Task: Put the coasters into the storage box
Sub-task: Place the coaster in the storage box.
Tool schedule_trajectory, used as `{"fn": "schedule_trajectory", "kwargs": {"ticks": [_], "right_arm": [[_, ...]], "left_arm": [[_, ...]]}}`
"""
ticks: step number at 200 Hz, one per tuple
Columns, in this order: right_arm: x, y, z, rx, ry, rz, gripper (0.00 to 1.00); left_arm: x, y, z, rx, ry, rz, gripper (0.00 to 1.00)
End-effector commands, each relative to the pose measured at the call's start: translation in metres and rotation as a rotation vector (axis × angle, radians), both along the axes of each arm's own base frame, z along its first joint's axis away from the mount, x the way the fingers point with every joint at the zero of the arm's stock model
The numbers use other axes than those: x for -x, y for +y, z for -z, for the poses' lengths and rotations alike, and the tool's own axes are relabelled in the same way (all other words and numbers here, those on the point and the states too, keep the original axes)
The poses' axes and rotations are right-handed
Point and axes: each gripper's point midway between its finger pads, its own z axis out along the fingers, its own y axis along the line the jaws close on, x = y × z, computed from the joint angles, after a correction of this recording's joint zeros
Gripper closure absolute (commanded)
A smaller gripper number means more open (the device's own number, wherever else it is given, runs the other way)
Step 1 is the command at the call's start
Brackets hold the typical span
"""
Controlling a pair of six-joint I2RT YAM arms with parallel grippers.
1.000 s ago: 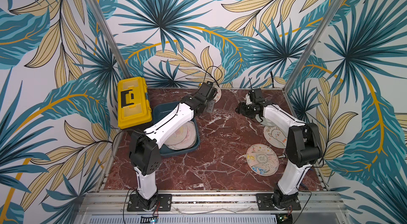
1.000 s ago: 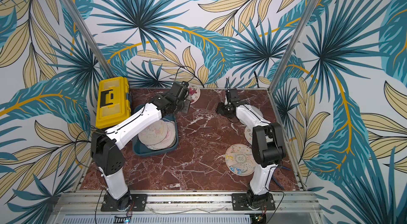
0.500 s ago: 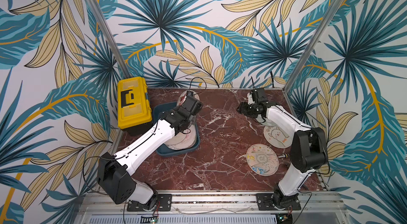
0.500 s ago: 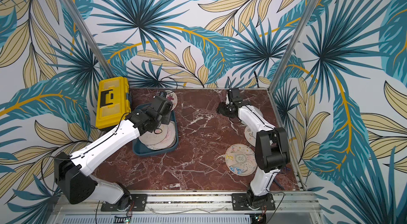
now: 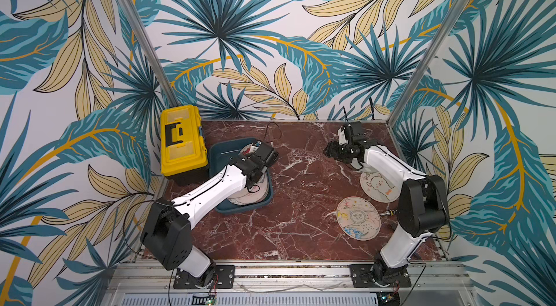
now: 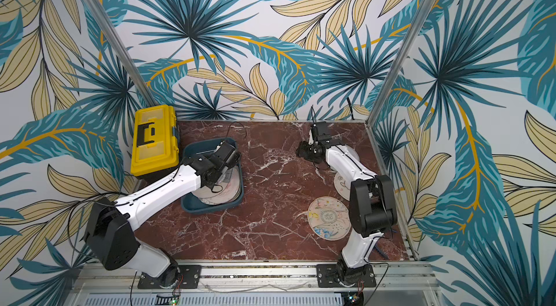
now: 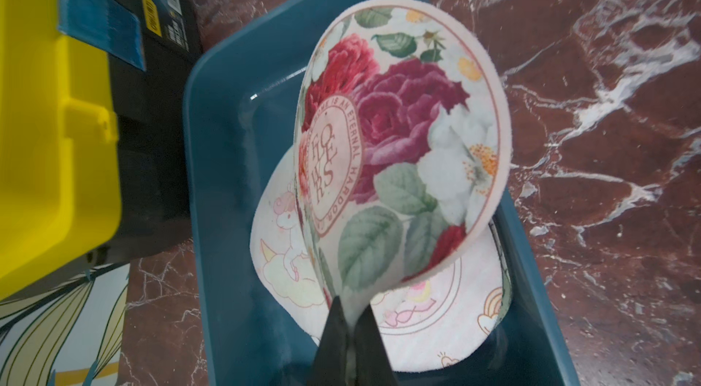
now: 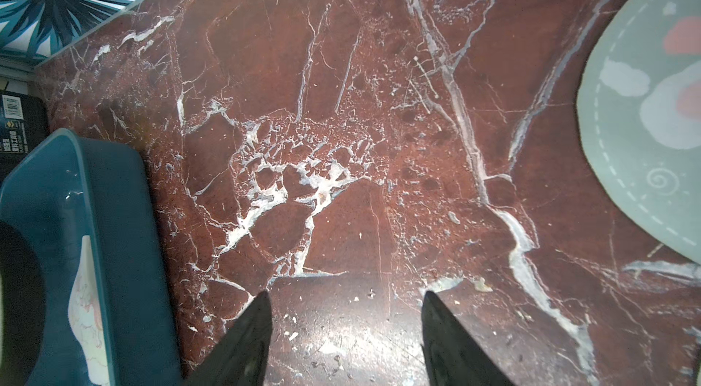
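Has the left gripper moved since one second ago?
Yes. The left gripper, shut on a floral coaster, has moved from the table back edge toward the yellow toolbox, over the storage box.

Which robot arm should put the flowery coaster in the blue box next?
The left one. The left gripper is shut on the flower coaster and holds it right over the storage box. The right gripper is open and empty above the table, off to the side of the box.

Your left arm (image 5: 210, 190) hides most coasters (image 5: 260, 193) in the storage box (image 5: 221, 152). Your right arm (image 5: 388, 166) covers the dog coaster (image 5: 379, 187) at its edge.
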Motion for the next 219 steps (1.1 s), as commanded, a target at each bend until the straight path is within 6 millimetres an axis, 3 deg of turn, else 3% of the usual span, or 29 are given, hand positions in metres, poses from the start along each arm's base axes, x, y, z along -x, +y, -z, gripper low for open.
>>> {"fn": "schedule_trajectory", "kwargs": {"ticks": [1,40,52,77,108,115,162,202,219], "right_arm": [[0.011,-0.001,-0.008,0.002,0.002,-0.001,0.37],[0.010,-0.002,-0.009,0.007,-0.003,0.000,0.37],[0.010,-0.002,-0.009,0.007,-0.003,0.000,0.37],[0.011,-0.003,-0.008,0.010,0.001,0.001,0.37],[0.011,-0.003,-0.006,0.014,0.004,-0.002,0.37],[0.011,-0.003,-0.006,0.015,0.003,-0.002,0.37],[0.011,-0.003,-0.006,0.015,0.002,-0.004,0.37],[0.011,-0.003,-0.005,0.012,0.004,-0.004,0.37],[0.011,-0.002,-0.004,0.011,0.003,-0.004,0.37]], "left_arm": [[0.010,0.003,0.028,-0.001,0.092,-0.025,1.00],[0.012,0.001,0.054,-0.013,0.174,-0.034,0.99],[0.012,0.001,0.060,-0.013,0.193,-0.034,0.93],[0.011,-0.002,0.067,-0.009,0.221,-0.035,0.69],[0.009,-0.002,0.071,-0.005,0.234,-0.036,0.54],[0.009,-0.002,0.072,-0.004,0.236,-0.038,0.47],[0.006,-0.006,0.065,0.021,0.222,-0.036,0.15],[0.003,-0.012,0.052,0.067,0.199,-0.017,0.00],[0.000,-0.008,0.047,0.070,0.180,-0.033,0.01]]}}
